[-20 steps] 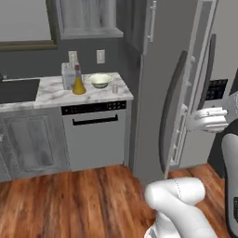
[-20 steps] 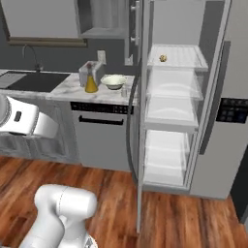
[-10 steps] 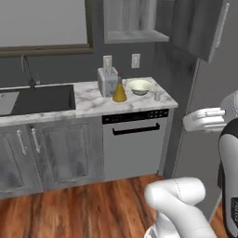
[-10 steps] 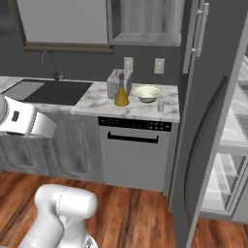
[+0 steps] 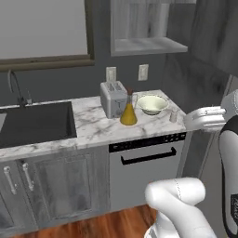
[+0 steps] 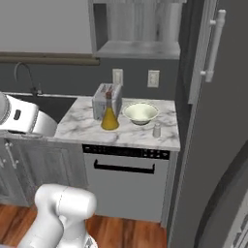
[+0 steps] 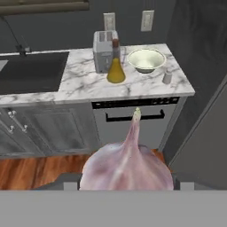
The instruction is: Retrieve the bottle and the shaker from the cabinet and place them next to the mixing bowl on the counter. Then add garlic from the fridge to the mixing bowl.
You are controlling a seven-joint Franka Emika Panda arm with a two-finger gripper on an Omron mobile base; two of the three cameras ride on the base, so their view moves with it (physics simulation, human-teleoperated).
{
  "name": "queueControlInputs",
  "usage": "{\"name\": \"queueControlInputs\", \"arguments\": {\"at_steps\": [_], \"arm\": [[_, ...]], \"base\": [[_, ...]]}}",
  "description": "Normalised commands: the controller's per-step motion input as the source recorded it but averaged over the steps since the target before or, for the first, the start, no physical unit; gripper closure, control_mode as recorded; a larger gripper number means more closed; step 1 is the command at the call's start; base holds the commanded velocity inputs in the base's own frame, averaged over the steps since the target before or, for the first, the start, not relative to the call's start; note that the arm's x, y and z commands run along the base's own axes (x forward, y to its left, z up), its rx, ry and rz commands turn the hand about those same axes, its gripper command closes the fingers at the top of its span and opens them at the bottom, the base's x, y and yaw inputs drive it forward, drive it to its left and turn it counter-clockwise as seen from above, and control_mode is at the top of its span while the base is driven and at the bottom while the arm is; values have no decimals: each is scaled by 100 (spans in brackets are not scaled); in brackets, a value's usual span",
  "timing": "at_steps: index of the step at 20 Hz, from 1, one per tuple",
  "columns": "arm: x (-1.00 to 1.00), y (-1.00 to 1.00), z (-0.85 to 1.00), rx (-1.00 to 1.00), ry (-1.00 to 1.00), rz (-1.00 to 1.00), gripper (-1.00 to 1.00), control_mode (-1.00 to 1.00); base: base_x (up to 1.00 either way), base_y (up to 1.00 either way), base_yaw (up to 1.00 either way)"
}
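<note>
Nearest, the claw [image 7: 126, 186] is clamped on the small pinkish-white garlic bulb [image 7: 127, 165], carried well short of the white marble tabletop [image 7: 84, 82]. Farther off, the cone-shaped amber glass bottle [image 7: 115, 69] and tiny pale shaker [image 7: 167, 76] already flank the shallow cream-green mixing bowl [image 7: 146, 59]. I judge only dropping the garlic in remains.

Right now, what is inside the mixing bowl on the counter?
Nothing visible: the mixing bowl shows a bare pale interior, though its near rim hides part of the bottom. The garlic sits in the gripper, away from the counter.
</note>
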Motion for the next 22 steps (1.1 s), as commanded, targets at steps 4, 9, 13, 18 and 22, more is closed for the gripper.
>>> {"name": "queueControlInputs", "arguments": {"at_steps": [4, 9, 13, 18, 22], "arm": [[0, 0, 0, 0, 0, 0, 100, 100], [0, 0, 0, 0, 0, 0, 100, 100], [0, 0, 0, 0, 0, 0, 100, 100], [0, 0, 0, 0, 0, 0, 100, 100], [0, 0, 0, 0, 0, 0, 100, 100]], "base": [[83, -11, -9], [67, -34, -2], [52, -52, 0], [49, -33, 0], [65, -2, 0]]}}
